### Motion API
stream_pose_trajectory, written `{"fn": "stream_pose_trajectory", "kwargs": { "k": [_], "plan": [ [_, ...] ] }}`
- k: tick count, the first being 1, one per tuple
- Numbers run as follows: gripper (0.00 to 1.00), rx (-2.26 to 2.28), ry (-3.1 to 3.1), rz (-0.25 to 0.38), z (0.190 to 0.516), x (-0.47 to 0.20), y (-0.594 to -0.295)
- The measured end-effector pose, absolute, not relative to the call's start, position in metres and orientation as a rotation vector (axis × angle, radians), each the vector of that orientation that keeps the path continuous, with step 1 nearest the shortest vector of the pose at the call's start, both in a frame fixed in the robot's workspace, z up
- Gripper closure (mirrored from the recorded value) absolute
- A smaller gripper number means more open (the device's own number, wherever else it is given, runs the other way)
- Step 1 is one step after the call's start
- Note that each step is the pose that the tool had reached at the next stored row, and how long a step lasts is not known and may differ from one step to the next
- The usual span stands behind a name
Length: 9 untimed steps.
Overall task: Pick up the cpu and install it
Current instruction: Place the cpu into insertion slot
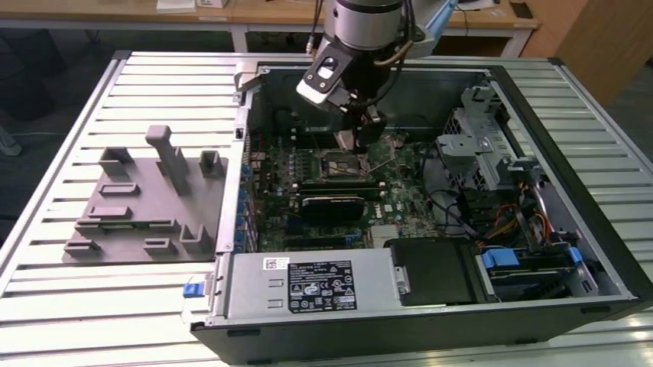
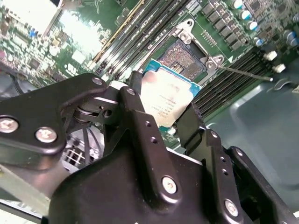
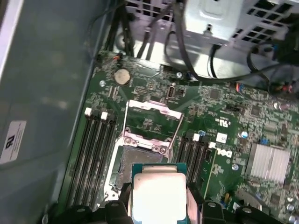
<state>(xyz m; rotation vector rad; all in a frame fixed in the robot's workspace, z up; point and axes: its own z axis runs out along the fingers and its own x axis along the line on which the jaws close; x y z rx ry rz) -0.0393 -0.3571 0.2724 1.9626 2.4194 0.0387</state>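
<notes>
The cpu [image 2: 168, 95] is a small square chip with a silvery top plate and a green rim, and my gripper [image 2: 163, 97] is shut on it, its black fingers [image 2: 140, 121] pressing on two opposite edges. In the first wrist view the cpu [image 3: 159, 192] hangs just short of the open socket [image 3: 135, 161], whose metal load plate [image 3: 152, 123] is flipped up. The second wrist view shows the bare socket [image 2: 184, 58] just beyond the chip, with its lever [image 2: 243, 73] swung out. In the exterior view my gripper [image 1: 352, 144] hangs inside the computer case, directly over the socket [image 1: 345, 163].
Memory slots [image 3: 96, 154] flank the socket on both sides. The grey power supply box [image 1: 306, 287] and a black shroud [image 1: 433, 271] fill the case's near end. A drive cage [image 1: 479, 145] with cables stands at the exterior view's right. A grey moulded tray [image 1: 143, 202] lies outside the case.
</notes>
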Motion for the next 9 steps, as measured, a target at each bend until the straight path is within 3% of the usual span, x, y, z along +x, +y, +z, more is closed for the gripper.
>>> {"fn": "stream_pose_trajectory", "kwargs": {
  "k": [9],
  "plan": [
    [0.46, 2.111, 2.289, 0.036, 0.2708, -0.0393, -0.3571]
  ]
}}
